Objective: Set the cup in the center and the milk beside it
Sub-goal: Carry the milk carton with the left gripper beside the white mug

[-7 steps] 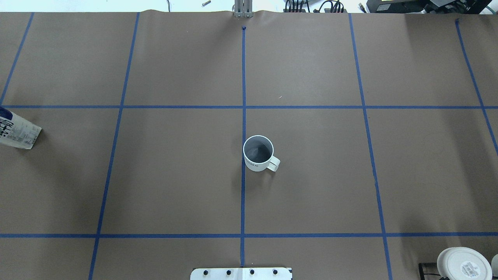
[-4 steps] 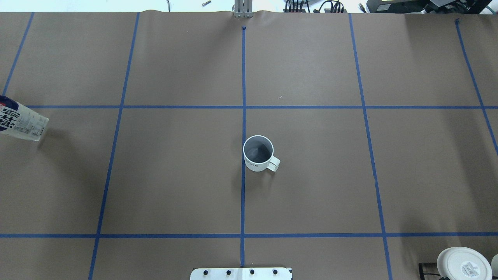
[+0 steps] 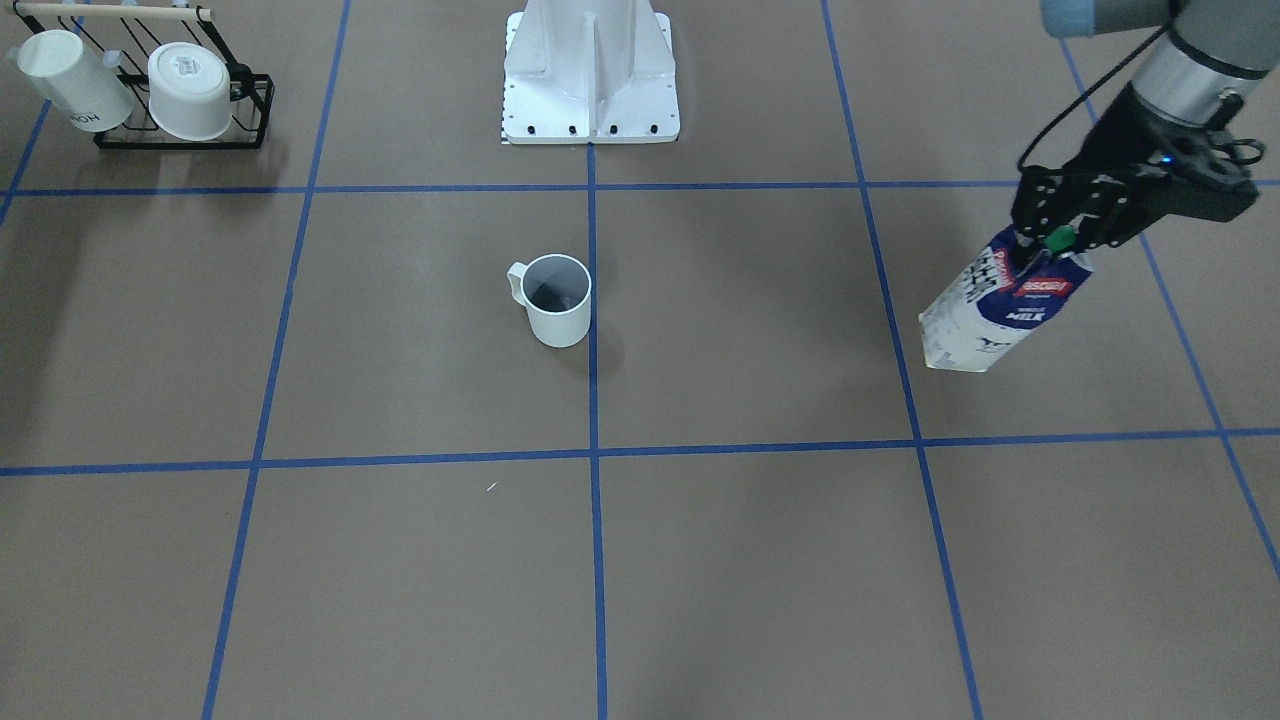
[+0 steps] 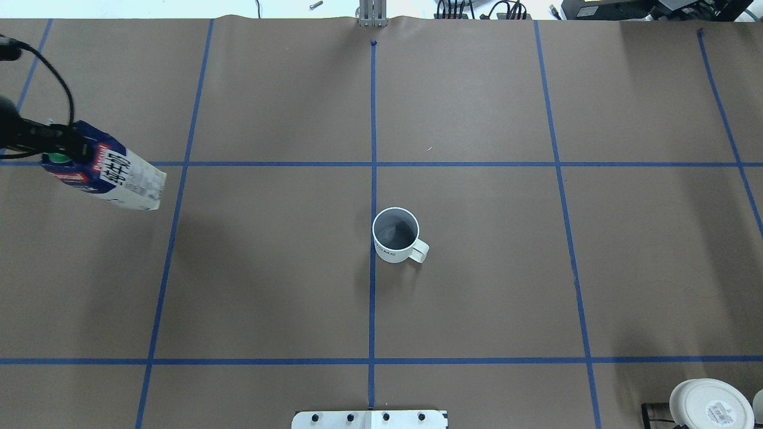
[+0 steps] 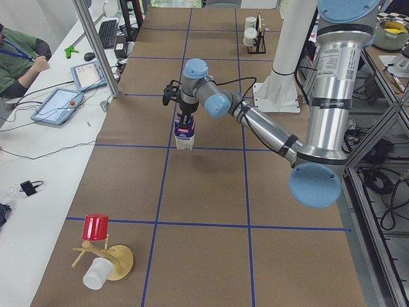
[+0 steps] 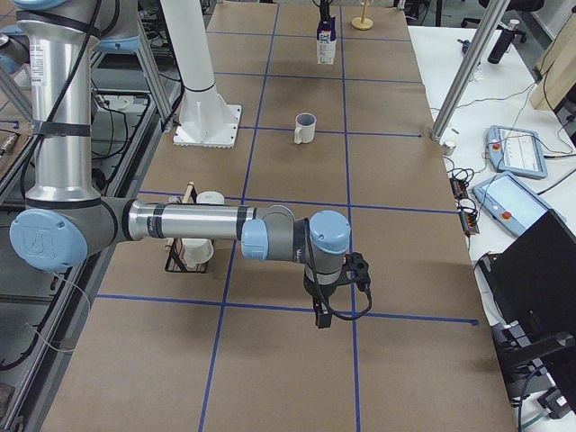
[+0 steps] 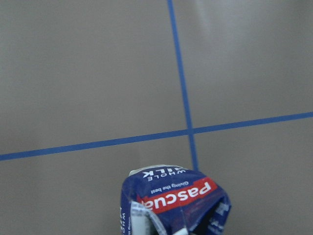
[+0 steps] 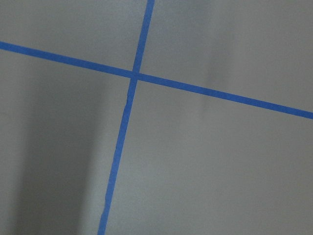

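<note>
The cup, a white mug with a side handle and a dark grey inside, stands upright at the center of the brown table, just right of the middle blue tape line; it also shows in the front view. My left gripper is shut on the top of the milk, a navy and white carton with a green cap, and holds it over the table's left part, far from the cup. The carton also shows in the front view and the left wrist view. My right gripper shows only in the exterior right view; it is empty, but I cannot tell whether it is open or closed.
A black wire rack with two white cups lies at the table's near right corner, by the robot base plate. A red cup and a wooden stand sit at the table's far left end.
The milk carton has moved right, toward the table's middle, and my left gripper has come into the overhead view with it. The cup has not moved.
</note>
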